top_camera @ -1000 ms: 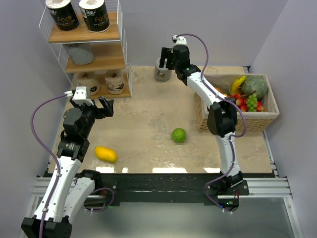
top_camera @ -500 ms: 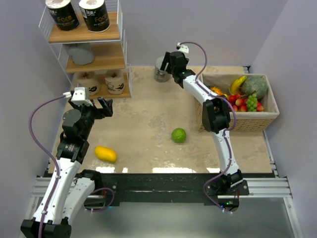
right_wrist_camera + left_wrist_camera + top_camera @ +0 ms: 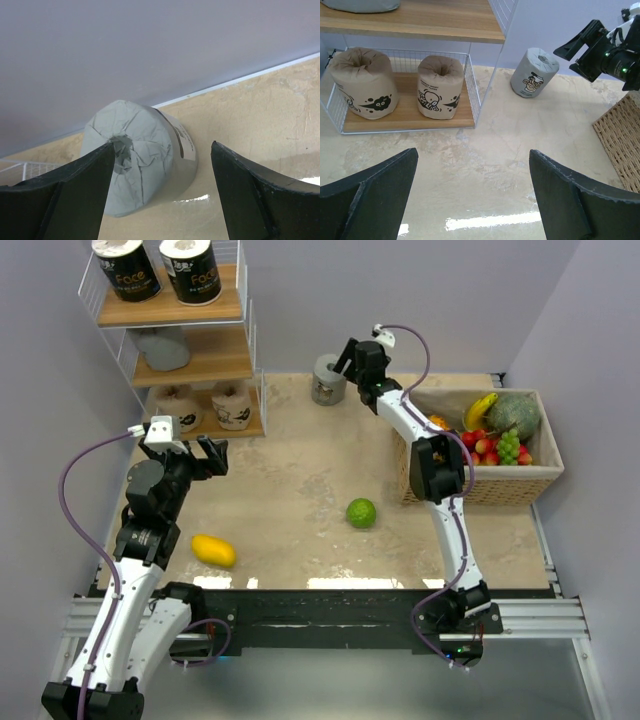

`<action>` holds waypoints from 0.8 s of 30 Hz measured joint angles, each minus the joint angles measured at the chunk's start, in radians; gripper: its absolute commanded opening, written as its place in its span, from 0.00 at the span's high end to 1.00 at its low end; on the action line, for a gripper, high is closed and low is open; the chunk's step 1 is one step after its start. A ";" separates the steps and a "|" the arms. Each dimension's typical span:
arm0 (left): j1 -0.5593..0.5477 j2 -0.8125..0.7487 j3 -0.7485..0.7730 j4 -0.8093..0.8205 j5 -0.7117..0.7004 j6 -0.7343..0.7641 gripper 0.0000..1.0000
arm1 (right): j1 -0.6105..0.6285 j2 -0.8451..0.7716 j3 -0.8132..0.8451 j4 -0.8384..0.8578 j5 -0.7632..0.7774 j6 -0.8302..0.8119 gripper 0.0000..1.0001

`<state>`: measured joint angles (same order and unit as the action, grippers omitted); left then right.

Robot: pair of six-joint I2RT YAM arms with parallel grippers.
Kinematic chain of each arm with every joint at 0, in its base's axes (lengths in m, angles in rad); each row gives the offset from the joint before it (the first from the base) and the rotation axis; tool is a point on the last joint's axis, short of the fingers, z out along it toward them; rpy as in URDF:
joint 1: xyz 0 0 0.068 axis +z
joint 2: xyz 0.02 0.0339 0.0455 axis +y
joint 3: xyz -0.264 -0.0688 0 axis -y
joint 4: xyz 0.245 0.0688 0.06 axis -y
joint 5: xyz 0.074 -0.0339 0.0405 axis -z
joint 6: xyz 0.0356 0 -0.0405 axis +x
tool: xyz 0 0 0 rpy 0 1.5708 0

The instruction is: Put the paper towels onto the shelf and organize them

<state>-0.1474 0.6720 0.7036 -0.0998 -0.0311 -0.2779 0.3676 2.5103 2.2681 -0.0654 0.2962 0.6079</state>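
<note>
The left gripper (image 3: 207,454) hovered over the table (image 3: 290,470) with its jaws spread wide and nothing between them, facing the shelf (image 3: 200,358). Two tan rolls (image 3: 365,82) stood on the bottom board, one grey roll (image 3: 163,348) lay on the middle board, and two black rolls (image 3: 190,270) stood on top. By the back wall, the other grey roll (image 3: 137,157) stood on the table. The right gripper (image 3: 346,356) was just beside it, jaws parted and not gripping it.

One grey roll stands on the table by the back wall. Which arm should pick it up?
Right. The right gripper hovers open just beside the grey roll, jaws framing it in its wrist view. The left gripper, open and empty, sits far off near the shelf.
</note>
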 measured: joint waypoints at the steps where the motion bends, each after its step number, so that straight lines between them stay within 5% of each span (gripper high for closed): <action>1: 0.000 0.000 0.000 0.000 0.001 0.000 0.02 | 0.000 0.009 0.001 0.001 -0.001 0.004 0.20; 24: -0.006 0.002 0.000 0.000 0.002 0.000 0.04 | 0.005 0.100 0.062 0.003 -0.027 0.064 0.26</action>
<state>-0.1532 0.6735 0.7036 -0.1001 -0.0296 -0.2775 0.3729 2.6102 2.3299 -0.0624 0.2687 0.6724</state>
